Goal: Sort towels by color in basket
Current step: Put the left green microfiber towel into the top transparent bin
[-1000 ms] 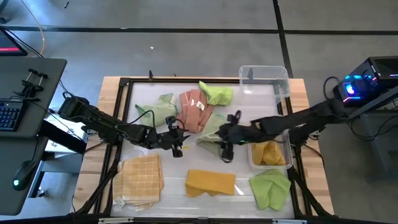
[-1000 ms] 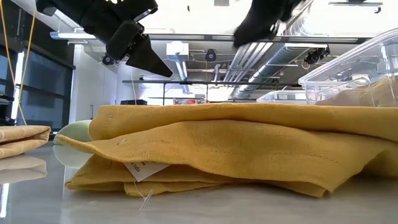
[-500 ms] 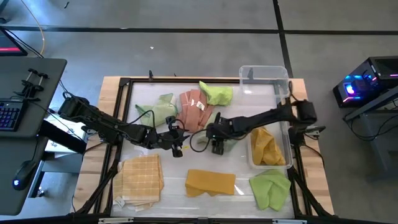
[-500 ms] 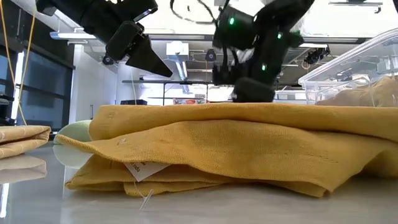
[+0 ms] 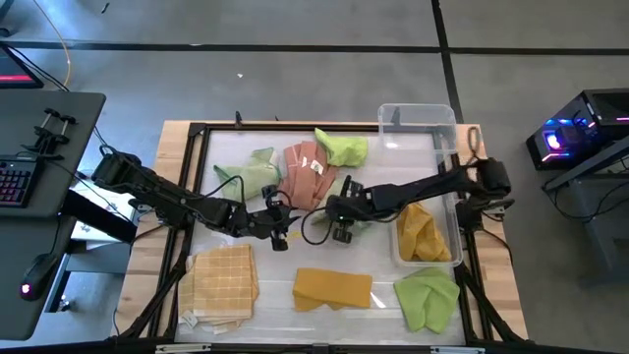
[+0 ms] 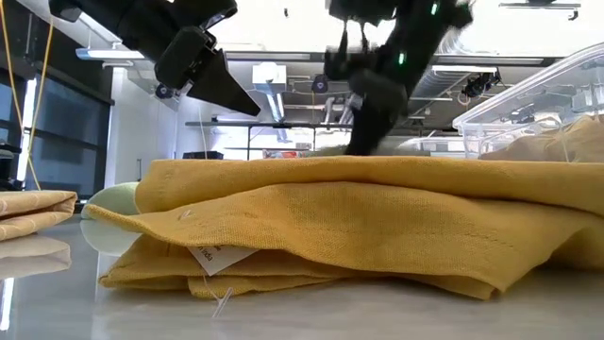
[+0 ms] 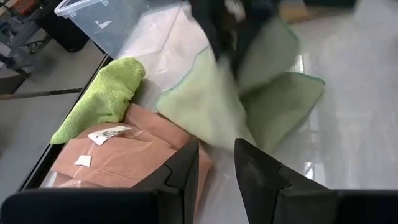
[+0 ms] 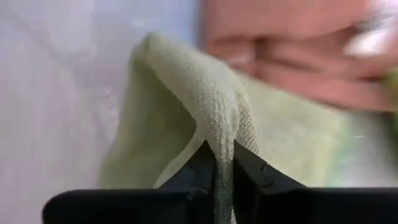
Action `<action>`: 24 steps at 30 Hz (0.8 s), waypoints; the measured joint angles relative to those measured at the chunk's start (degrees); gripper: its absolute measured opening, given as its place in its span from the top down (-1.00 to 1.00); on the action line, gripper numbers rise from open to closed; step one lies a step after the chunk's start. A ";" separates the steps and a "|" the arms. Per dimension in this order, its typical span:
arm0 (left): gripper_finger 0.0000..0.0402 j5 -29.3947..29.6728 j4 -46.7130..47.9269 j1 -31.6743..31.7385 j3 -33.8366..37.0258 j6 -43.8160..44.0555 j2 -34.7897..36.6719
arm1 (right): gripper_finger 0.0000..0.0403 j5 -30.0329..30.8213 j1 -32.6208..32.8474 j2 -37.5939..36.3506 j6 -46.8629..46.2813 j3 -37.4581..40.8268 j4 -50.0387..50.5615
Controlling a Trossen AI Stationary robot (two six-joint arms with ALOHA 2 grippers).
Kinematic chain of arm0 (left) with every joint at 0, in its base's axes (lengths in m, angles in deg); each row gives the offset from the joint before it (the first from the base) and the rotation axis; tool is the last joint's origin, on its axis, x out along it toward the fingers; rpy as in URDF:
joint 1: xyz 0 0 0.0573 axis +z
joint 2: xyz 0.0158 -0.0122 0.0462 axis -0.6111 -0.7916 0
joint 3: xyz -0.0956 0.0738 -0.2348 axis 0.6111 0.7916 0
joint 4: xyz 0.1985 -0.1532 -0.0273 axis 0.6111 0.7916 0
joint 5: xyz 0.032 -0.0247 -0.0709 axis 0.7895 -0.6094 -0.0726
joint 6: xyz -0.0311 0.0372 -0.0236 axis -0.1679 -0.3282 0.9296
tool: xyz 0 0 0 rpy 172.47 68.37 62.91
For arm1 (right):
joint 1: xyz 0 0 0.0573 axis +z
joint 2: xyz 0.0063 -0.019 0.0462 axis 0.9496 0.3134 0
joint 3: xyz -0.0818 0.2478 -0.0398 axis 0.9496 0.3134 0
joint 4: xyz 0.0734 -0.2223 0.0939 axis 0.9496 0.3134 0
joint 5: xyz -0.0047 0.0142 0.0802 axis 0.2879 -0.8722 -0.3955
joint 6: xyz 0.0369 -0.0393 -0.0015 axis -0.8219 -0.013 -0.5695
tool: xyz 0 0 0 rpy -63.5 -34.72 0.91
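Observation:
My right gripper [image 5: 341, 224] is down at the table's middle, shut on a pale green towel [image 8: 186, 87], which also shows in the left wrist view [image 7: 267, 93]. My left gripper [image 5: 281, 228] hovers just left of it, open with nothing between its fingers [image 7: 214, 168]. Around them lie a second pale green towel [image 5: 251, 177], a salmon pink one [image 5: 307, 172] and a lime green one [image 5: 342, 147]. At the near edge lie a tan check towel [image 5: 224, 280], a mustard one [image 5: 332, 288] and a lime green one [image 5: 428, 298]. My right gripper pinches a raised fold of the pale green towel [image 8: 219, 134] between its two fingertips. The fingers come from above, slanting down. The fold stands up as a ridge in the hold, while the rest of the towel [image 7: 205, 106] lies slack on the table.
A clear plastic basket [image 5: 421, 120] stands at the right with a mustard towel [image 5: 425, 238] in its near end. In the low view the mustard towel [image 6: 359, 227] fills the foreground. A desk with a keyboard [image 5: 20, 182] stands left of the table.
My right gripper has gone a little toward the table's left edge and come down onto the pale green towel, taking hold of a fold. In the low view its fingers now stand narrower than half a second ago.

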 joint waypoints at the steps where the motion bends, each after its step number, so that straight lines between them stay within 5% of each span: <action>1: 0.55 0.00 0.00 -0.08 0.00 0.00 0.00 | 0.92 2.55 0.29 -1.53 -0.11 -0.99 1.70; 11: 0.55 -0.04 -9.62 -0.20 4.92 -0.59 0.00 | 0.93 31.24 1.39 -16.13 2.18 -17.03 23.85; 24: 0.55 -0.02 -15.45 -0.20 8.28 -0.52 0.00 | 0.96 32.74 -18.42 -30.24 7.46 -21.71 36.07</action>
